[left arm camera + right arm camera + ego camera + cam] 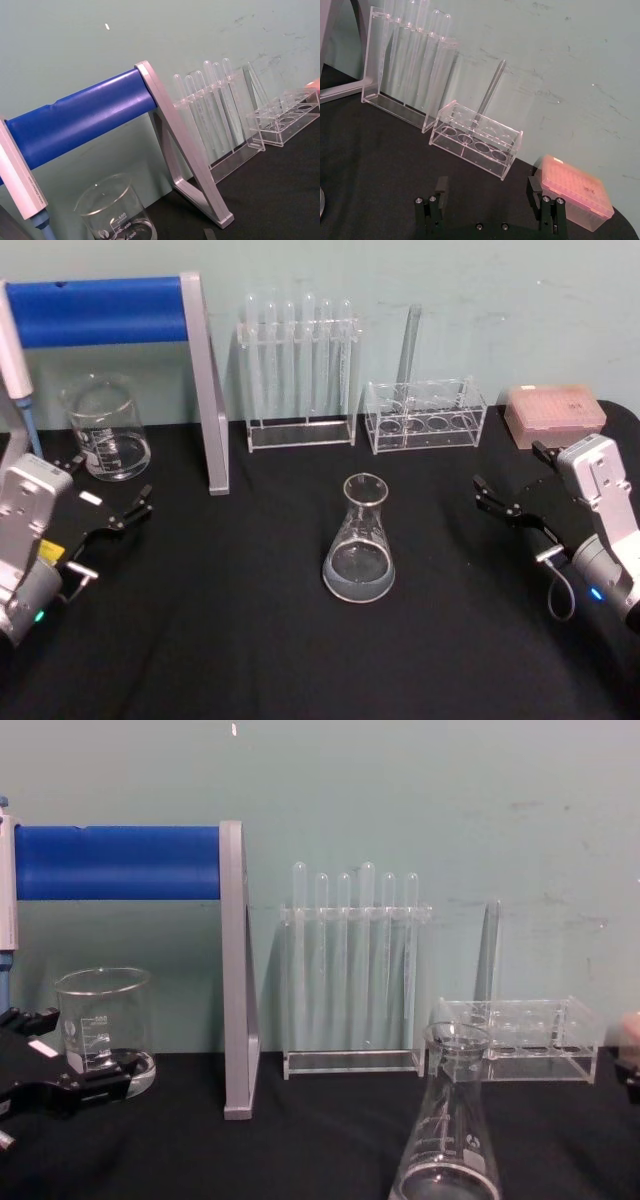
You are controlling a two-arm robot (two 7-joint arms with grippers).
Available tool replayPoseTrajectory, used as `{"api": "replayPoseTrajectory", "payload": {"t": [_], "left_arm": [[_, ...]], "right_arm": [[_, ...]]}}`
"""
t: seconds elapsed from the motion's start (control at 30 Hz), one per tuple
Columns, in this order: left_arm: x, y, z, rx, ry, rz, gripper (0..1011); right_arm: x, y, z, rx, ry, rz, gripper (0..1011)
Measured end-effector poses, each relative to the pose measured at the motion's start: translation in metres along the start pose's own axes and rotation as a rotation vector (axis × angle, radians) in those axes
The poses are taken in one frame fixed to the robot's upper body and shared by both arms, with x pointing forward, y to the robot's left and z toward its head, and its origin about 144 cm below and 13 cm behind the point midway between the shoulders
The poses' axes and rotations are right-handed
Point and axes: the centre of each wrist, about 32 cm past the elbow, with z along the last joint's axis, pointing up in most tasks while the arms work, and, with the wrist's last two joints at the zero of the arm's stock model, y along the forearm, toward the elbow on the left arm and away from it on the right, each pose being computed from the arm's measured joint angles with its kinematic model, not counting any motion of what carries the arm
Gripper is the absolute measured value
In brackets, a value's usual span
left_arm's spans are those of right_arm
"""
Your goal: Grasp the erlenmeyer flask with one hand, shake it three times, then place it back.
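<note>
So the flask (360,540) is sitting upright in the middle of the table (250,650), with nothing touching it. The left gripper (108,488) is hanging out at the flask's 9 o'clock, just beside the beaker (105,427), jaws spread wide and holding nothing. The right gripper (515,480) is hovering at 3 o'clock, well apart from the flask, also gaping wide and empty. The tube rack (300,390) is standing around 11 o'clock.

Flask (360,545) and beaker (105,428) on black table (230,640)
</note>
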Motion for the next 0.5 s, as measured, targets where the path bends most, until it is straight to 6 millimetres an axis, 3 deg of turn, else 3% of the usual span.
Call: {"api": "replayPoseTrajectory", "payload": {"t": [0.5], "left_arm": [[0.0, 0.0, 0.0, 0.0, 0.0, 0.0, 1001]], "right_arm": [[0.0, 0.0, 0.0, 0.0, 0.0, 0.0, 1000]]}}
